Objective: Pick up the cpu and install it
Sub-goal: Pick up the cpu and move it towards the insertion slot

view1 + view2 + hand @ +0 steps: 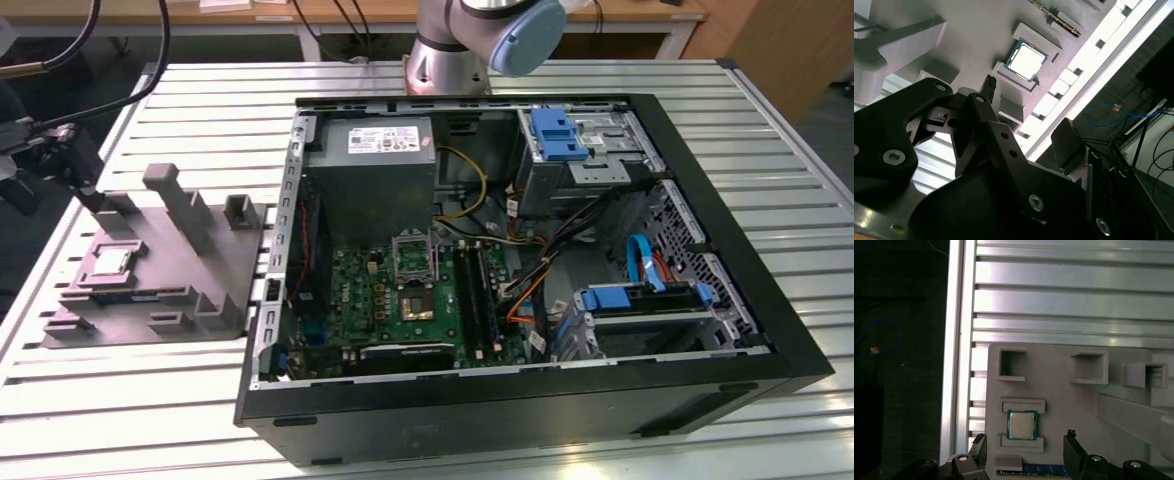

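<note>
The cpu is a small silvery square chip lying flat in a recess of the grey fixture tray. In the second wrist view the cpu shows bright against the tray, and in the exterior view the cpu sits at the tray's left part. My gripper hovers above the chip, open, its two black fingertips spread either side with nothing between them. The gripper hangs at the exterior view's far left. The dark metal-framed socket lies on the green motherboard inside the open case.
The open black computer case takes up the table's middle, with a grey power supply, blue drive brackets and loose cables. The tray has raised posts and small pockets. The slatted aluminium table edge runs beside it.
</note>
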`<state>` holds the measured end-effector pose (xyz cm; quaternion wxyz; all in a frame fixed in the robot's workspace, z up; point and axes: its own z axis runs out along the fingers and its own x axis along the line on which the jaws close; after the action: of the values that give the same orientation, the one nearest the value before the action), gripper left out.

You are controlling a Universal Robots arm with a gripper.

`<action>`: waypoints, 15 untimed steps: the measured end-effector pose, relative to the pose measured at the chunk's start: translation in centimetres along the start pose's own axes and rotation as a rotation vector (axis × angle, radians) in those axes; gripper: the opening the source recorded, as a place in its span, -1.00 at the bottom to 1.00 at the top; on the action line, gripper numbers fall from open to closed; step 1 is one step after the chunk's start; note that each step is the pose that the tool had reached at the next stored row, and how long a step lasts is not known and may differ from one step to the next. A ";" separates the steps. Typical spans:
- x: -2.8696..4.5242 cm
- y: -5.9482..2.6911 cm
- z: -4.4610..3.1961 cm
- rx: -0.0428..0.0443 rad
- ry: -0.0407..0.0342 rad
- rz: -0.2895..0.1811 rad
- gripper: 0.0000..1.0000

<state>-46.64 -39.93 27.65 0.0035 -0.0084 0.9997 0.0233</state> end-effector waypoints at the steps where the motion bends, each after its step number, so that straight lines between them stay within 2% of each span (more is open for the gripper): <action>1: 0.00 0.00 0.00 0.0000 0.0000 0.000 0.42; 9: 0.00 0.00 0.05 -0.0001 -0.0002 0.000 0.42; 15: 0.01 -0.03 0.73 -0.0001 -0.0001 0.000 0.42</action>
<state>-46.64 -39.93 26.93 0.0036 -0.0084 0.9997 0.0234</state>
